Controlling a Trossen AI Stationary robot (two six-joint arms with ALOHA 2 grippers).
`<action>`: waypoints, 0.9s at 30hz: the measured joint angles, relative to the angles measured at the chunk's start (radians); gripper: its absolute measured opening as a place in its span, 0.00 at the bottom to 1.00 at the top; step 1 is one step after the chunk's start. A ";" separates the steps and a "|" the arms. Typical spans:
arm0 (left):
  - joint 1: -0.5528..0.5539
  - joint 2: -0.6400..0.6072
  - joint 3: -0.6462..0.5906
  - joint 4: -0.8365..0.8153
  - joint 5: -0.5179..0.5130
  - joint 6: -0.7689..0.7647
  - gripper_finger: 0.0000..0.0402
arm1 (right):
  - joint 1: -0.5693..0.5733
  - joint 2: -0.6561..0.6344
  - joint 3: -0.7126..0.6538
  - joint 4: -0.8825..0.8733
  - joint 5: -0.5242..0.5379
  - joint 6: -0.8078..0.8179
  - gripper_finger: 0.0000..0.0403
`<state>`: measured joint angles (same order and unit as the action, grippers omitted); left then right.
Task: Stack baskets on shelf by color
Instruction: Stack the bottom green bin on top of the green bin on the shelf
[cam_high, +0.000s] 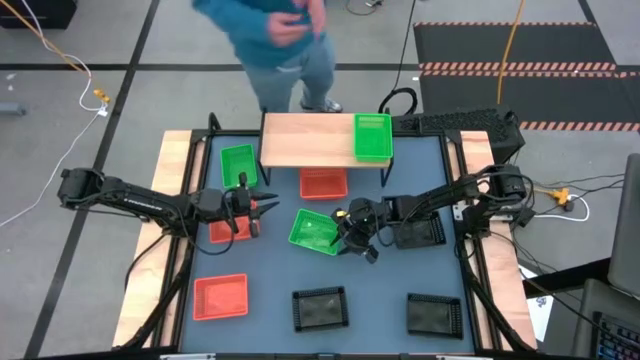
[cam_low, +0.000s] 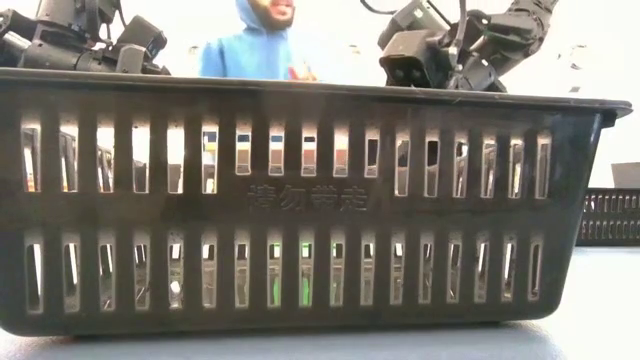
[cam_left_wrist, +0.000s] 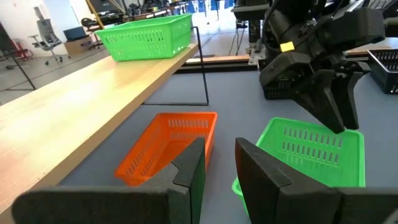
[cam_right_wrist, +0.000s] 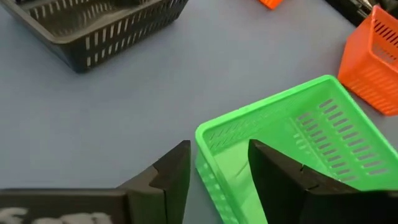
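One green basket (cam_high: 372, 137) stands on the right end of the wooden shelf (cam_high: 310, 140). A second green basket (cam_high: 238, 163) sits on the table left of the shelf. A third green basket (cam_high: 313, 231) sits mid-table, and it also shows in the right wrist view (cam_right_wrist: 298, 143). My right gripper (cam_high: 347, 233) is open over its right end. One finger (cam_right_wrist: 168, 171) is outside the end wall (cam_right_wrist: 208, 155) near a corner, and the other finger (cam_right_wrist: 280, 168) is inside. My left gripper (cam_high: 265, 207) is open and empty above a red basket (cam_high: 226, 230), pointing at the green one. My right gripper comes slanting down from the table's right, its open fingers astride the green basket's end wall (cam_right_wrist: 208, 155) near a corner. I cannot tell whether either finger touches the wall. The basket rests flat on the table.
A red basket (cam_high: 322, 183) lies by the shelf's front edge and another red basket (cam_high: 220, 297) at the near left. Black baskets (cam_high: 420, 233) sit at the near middle (cam_high: 320, 308), at the near right (cam_high: 433, 314) and under the right arm. A person (cam_high: 285, 40) stands behind the shelf.
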<state>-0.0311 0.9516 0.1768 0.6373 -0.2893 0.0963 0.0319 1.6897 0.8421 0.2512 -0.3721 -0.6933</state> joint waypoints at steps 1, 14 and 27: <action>0.000 0.000 0.000 0.000 0.000 0.000 0.23 | 0.000 0.000 0.000 0.005 0.000 0.000 0.35; 0.000 0.000 0.000 -0.001 0.000 0.000 0.23 | 0.000 -0.009 0.000 -0.008 0.000 0.000 0.01; 0.002 0.000 0.000 -0.014 0.000 0.004 0.23 | -0.007 -0.088 0.000 -0.082 -0.001 -0.007 0.00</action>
<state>-0.0286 0.9520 0.1769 0.6232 -0.2893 0.1001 0.0253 1.6021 0.8422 0.1690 -0.3729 -0.7005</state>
